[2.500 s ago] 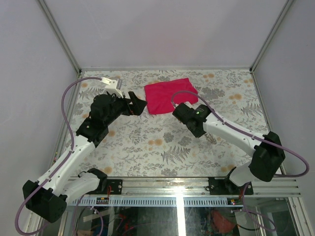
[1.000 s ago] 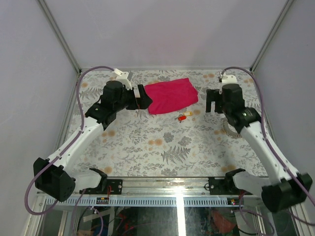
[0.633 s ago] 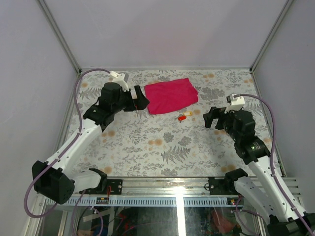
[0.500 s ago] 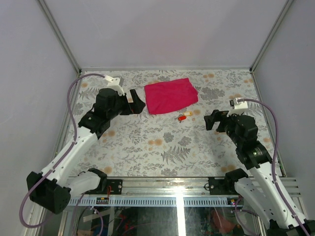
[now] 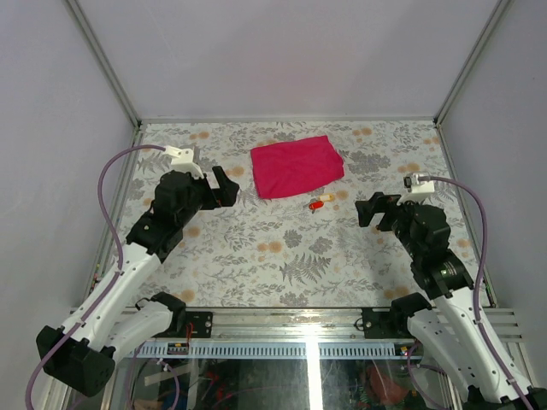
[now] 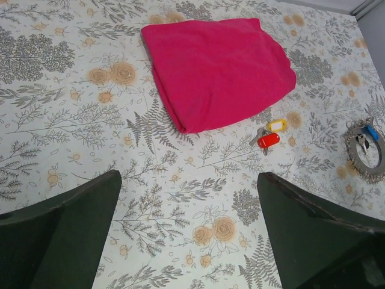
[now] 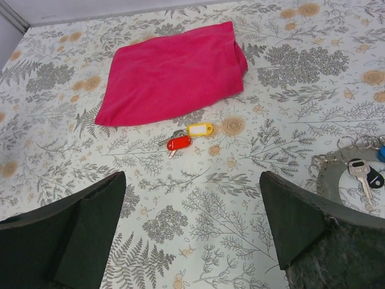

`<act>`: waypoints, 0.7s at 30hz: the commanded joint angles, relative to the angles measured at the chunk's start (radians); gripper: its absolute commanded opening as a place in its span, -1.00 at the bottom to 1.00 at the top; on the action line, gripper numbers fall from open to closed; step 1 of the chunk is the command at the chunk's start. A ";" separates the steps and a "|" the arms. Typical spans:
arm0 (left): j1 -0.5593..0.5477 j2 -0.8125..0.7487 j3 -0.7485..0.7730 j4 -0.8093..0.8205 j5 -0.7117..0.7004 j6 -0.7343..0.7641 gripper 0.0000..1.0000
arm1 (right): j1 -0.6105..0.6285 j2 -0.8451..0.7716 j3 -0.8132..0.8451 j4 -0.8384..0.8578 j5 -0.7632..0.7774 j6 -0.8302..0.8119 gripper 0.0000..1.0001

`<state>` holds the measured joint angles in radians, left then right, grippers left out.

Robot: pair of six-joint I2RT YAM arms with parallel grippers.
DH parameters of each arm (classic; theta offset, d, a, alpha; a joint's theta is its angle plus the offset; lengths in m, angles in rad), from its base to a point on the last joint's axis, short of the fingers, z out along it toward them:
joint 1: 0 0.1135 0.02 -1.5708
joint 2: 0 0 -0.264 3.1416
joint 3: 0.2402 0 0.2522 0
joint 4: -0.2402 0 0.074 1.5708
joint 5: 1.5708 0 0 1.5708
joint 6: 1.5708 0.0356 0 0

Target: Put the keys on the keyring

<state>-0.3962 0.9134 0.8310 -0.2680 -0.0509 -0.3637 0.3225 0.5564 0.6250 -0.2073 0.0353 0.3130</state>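
The shiny silver keyring point(image 7: 326, 176) is lying flat on the counter point(image 7: 210, 241), small keys point(image 7: 361, 174) inside it. 2 tagged keys point(image 7: 187, 137), red and yellow, are lying apart. The left hand point(image 6: 187, 183) and right hand point(image 7: 192, 180) are gaping wide, empty.

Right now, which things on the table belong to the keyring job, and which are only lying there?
For the job:
keyring
keys with red and yellow tags
key lying inside the keyring

Just lying about:
pink cloth
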 commanded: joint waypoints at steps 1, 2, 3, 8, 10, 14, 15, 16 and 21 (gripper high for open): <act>0.008 -0.005 -0.007 0.077 -0.031 0.012 1.00 | 0.004 0.024 0.005 0.074 0.033 0.007 0.98; 0.008 -0.003 -0.006 0.078 -0.035 0.009 1.00 | 0.005 0.026 0.005 0.078 0.045 0.005 0.98; 0.008 -0.001 -0.006 0.078 -0.034 0.007 1.00 | 0.003 0.028 0.005 0.080 0.058 0.005 0.98; 0.008 0.008 -0.001 0.067 -0.038 0.008 1.00 | 0.005 0.053 0.026 0.070 0.095 0.002 0.99; 0.008 0.014 0.000 0.063 -0.045 0.009 0.99 | 0.004 0.068 0.040 0.064 0.101 0.005 0.98; 0.008 0.024 -0.002 0.078 -0.045 0.000 1.00 | 0.004 0.090 0.051 0.058 0.115 0.007 0.98; 0.008 0.026 -0.003 0.082 -0.043 -0.001 1.00 | 0.004 0.093 0.054 0.057 0.117 0.008 0.98; 0.008 0.029 -0.002 0.086 -0.040 0.000 1.00 | 0.004 0.093 0.055 0.057 0.117 0.008 0.98; 0.008 0.030 -0.002 0.093 -0.050 0.005 1.00 | 0.003 0.057 0.023 0.115 0.012 0.012 0.98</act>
<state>-0.3962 0.9463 0.8310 -0.2596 -0.0727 -0.3649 0.3225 0.6495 0.6254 -0.1936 0.1074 0.3141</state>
